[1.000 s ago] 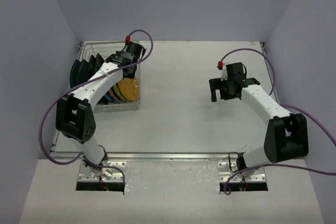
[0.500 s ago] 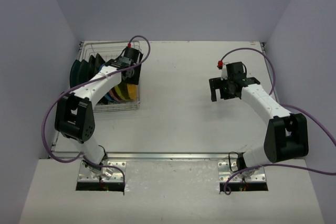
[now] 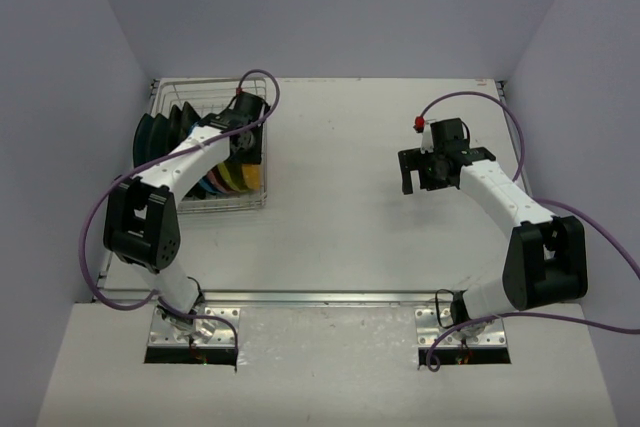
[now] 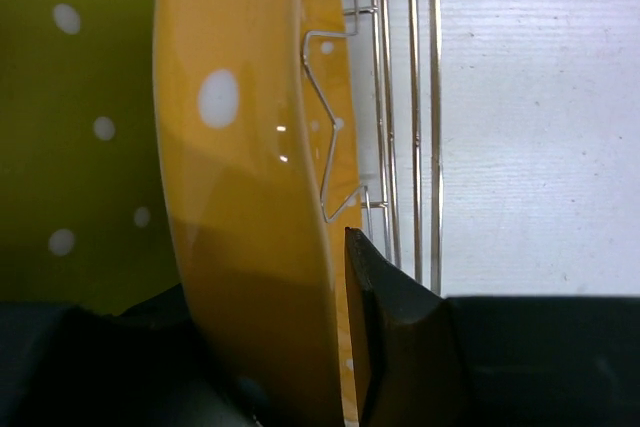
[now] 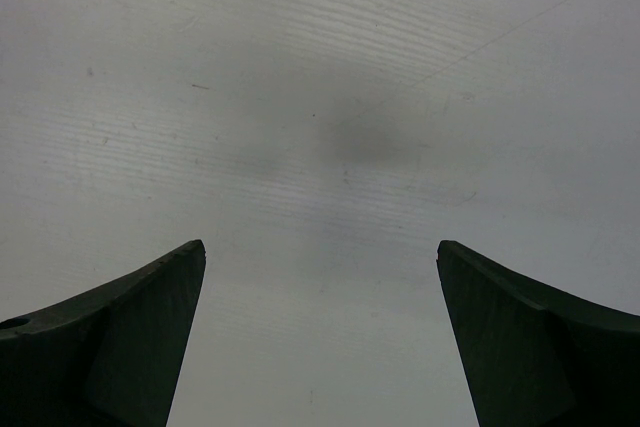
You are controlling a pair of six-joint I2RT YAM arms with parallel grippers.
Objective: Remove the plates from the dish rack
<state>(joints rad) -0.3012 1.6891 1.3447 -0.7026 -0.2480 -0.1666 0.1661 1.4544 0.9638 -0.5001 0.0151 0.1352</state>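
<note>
From above, the left gripper [image 3: 244, 135] reaches down into the dish rack [image 3: 190, 83] at the far left of the table [image 3: 330, 147]. Its fingers are lost among the plates, so this view does not show how the jaws stand. The plates stand on edge in a row across the rack. The dark teal [image 3: 145, 139] and black ones [image 3: 176, 117] are at the left end, and the brighter ones run rightward to the orange plate [image 3: 250, 173], last in the row beside the rack's right wall. The right gripper [image 3: 422, 185] hovers over bare table, well apart from the rack, so the left arm is plainly the nearer one.

In the left wrist view, the orange plate's rim runs up the frame between the jaws. The right finger [image 4: 400, 337] lies against one face, and the dark bulk of the other meets the opposite face at lower left. No gap shows on either side, so I judge the jaws clamped on that rim. A yellow-green dotted plate [image 4: 80, 127] stands just behind it. A bent tine [image 4: 325, 127] touches the orange plate's outer face, with the rack's side wires just beyond. The plate is upright and slotted, so the way out looks to be straight up along its own plane. A sideways pull could catch that tine or knock the neighbouring plate.

In the right wrist view, both fingers [image 5: 130, 337] stand wide apart with nothing between them, only pale table below.
</note>
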